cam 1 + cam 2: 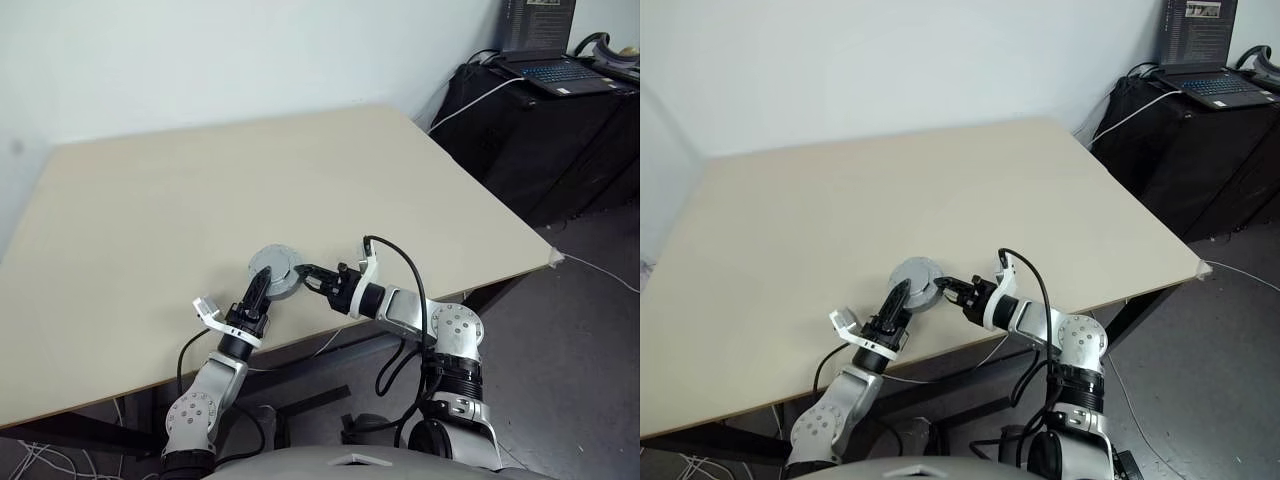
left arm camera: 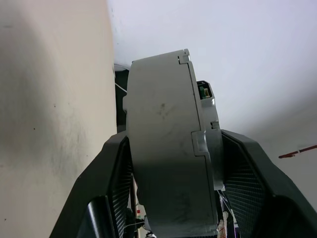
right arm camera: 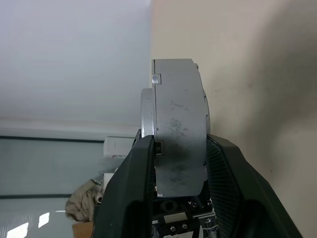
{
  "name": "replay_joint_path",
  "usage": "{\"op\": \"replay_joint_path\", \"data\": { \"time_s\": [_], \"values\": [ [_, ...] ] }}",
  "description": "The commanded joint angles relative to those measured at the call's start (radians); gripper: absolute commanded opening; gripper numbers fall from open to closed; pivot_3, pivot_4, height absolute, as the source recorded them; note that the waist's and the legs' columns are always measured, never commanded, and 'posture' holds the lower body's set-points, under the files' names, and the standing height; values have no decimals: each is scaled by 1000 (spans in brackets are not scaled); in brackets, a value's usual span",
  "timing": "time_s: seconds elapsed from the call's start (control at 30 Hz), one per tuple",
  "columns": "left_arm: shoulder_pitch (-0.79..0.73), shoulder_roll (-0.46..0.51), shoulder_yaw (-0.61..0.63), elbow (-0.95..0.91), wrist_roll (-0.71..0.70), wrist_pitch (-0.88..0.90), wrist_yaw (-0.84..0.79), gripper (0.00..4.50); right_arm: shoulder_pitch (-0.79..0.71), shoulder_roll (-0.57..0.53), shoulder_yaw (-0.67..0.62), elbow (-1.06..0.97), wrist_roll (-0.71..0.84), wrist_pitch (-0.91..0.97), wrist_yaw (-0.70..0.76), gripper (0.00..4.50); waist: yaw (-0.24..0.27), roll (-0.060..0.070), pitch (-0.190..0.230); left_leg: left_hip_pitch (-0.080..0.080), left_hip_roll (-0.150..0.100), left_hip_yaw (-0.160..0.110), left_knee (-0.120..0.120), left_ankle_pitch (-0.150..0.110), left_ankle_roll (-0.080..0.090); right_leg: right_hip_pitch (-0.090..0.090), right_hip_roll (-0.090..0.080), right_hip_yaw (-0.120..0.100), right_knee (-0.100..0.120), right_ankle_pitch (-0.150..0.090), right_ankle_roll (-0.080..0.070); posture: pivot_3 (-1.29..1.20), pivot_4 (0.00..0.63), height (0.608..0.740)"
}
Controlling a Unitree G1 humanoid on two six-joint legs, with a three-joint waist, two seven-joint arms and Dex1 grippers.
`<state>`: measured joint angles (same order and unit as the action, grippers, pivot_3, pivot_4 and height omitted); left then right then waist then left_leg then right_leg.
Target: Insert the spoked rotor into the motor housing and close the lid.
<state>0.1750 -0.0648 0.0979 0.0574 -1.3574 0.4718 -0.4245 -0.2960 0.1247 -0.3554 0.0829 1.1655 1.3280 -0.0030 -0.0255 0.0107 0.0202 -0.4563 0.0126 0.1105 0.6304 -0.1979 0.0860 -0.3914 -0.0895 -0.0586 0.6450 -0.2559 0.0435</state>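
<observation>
My left hand: nearest to me, reaching up from the worktop's front edge; its two black fingers bracket the grey disc's flat faces, one per side, and look closed on it, though I cannot see firm contact on both sides.
My right hand: just beside the left, coming in from the other side; its fingers are clamped across the thickness of the same disc.
Motor housing: a round grey body held up between my two hands, above the front edge of the worktop. It shows as a stack of two grey layers with small notches at the rim, so I judge the lid is already seated; no windings or spoked wheel are visible from here.
Handling: I judge it rigid metal, fairly heavy for its size, smooth and scuffed, so slippery at the faces.
Where to hold: across the flat faces, pads well inside the rim, squeezing the layers together.
Risk: letting go with one hand could let it pivot and drop off the edge.
Farther off: bare worktop stretching to the wall; a laptop on a dark stand to my right.
</observation>
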Motion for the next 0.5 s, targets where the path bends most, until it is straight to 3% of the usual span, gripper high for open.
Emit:
{"op": "replay_joint_path", "data": {
  "time_s": [0.03, 0.17, 0.2, 0.47, 0.5],
  "values": [
    [-3, -114, 1, -12, 11, -7, 10, 2306, 77, 86, 89, -92, 1, -51, 48, 1199, 0, 0, 0, 0, 0, 0, 0, 0, 0, 0, 0, 0, 0, 0, 0, 0, 0, 740],
    [2, -117, -3, -35, 11, -15, 31, 2301, 79, 81, 95, -101, -19, -84, 65, 1199, 0, 0, 0, 0, 0, 0, 1, 0, 0, 0, 0, 0, 0, 0, 0, 0, 0, 740],
    [2, -117, -4, -40, 10, -17, 37, 2301, 80, 80, 96, -102, -21, -87, 69, 1927, 1, 0, 0, 0, 0, 0, 1, 0, 0, 0, 0, 0, 0, 0, 1, 0, 0, 740],
    [-3, -126, -12, -62, 12, -31, 79, 2165, 79, 75, 93, -109, -17, -91, 80, 4483, 1, 0, 0, 0, 0, 0, 1, 0, 1, 0, 0, 0, 0, 1, 1, 0, 0, 740],
    [-2, -126, -13, -64, 11, -34, 81, 2164, 78, 74, 91, -111, -15, -92, 80, 4500, 1, 0, 0, 0, 0, 0, 1, 0, 1, 0, 0, 0, 0, 1, 1, 0, 0, 740]
  ]
}}
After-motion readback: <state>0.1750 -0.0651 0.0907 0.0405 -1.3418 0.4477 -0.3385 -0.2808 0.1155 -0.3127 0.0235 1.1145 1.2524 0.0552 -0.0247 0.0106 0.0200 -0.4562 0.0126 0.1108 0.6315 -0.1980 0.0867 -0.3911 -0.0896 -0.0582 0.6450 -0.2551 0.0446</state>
